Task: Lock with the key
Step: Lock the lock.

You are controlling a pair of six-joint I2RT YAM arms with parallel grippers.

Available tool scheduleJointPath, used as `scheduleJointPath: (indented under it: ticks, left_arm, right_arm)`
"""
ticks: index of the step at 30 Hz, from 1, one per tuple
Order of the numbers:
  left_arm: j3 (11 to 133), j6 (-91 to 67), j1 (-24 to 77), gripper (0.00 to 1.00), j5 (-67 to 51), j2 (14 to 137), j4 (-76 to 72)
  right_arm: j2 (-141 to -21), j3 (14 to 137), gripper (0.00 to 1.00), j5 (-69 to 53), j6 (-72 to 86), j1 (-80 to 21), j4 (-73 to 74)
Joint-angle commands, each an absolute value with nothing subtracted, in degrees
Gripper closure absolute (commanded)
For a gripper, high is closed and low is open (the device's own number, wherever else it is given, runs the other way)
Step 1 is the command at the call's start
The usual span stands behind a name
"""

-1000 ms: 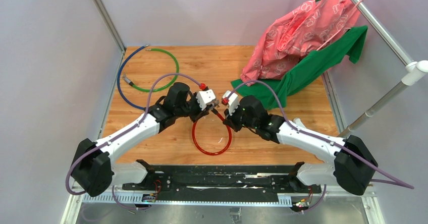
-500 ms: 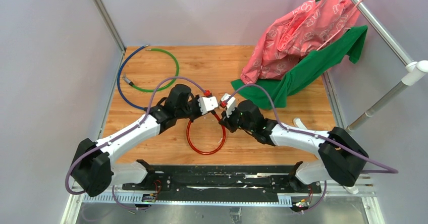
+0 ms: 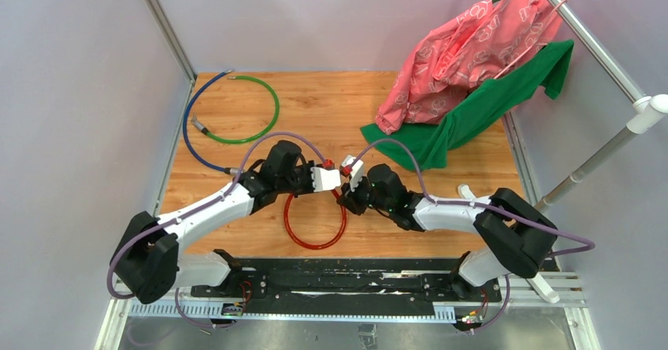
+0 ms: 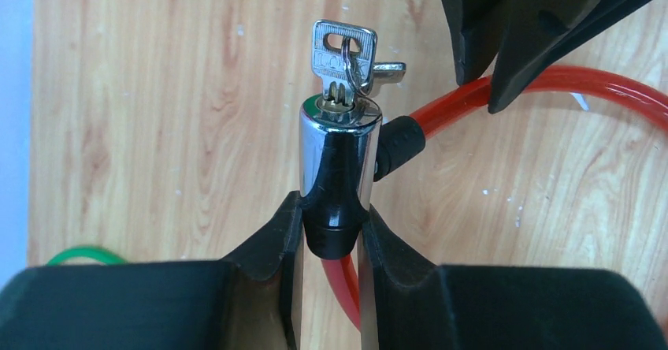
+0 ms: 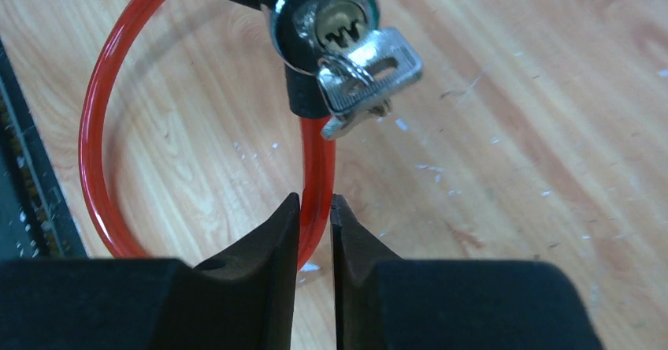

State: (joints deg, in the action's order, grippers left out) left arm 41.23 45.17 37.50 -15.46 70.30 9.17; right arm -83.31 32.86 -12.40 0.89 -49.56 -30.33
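Wooden worktop [image 3: 331, 106] carries a red cable [image 5: 94, 129] loop at centre frame. Left tool [image 4: 331, 212] clamps the chrome lock [image 4: 337, 153] at mid-frame. The key [image 4: 343, 54], small, flat and silver, ringed with a spare, sits in its slot above. Right tool [image 5: 315, 208], jaws barely parted and empty, should pinch the key's flat head squarely, then twist.

The key [image 4: 344, 58] sits in the lock cylinder [image 4: 337, 157].
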Motion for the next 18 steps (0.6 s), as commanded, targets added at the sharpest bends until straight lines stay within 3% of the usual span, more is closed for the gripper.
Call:
scheduleJointPath:
  ticks: [1, 11, 18]
  left_arm:
    - [38.2, 47.7, 39.4, 1.00, -19.7, 73.4, 9.8]
    - [36.0, 51.4, 40.3, 1.00, -19.0, 74.2, 11.0]
    - [34.4, 48.7, 44.4, 1.00, -15.9, 71.4, 13.2]
  right_arm:
    - [-83.7, 31.1, 0.77, -15.3, 3.7, -50.4, -35.9]
    - [-78.6, 29.1, 0.61, -18.8, 5.5, -50.4, -26.8]
    - [-70.4, 28.2, 0.59, -22.4, 4.4, -50.4, -16.1]
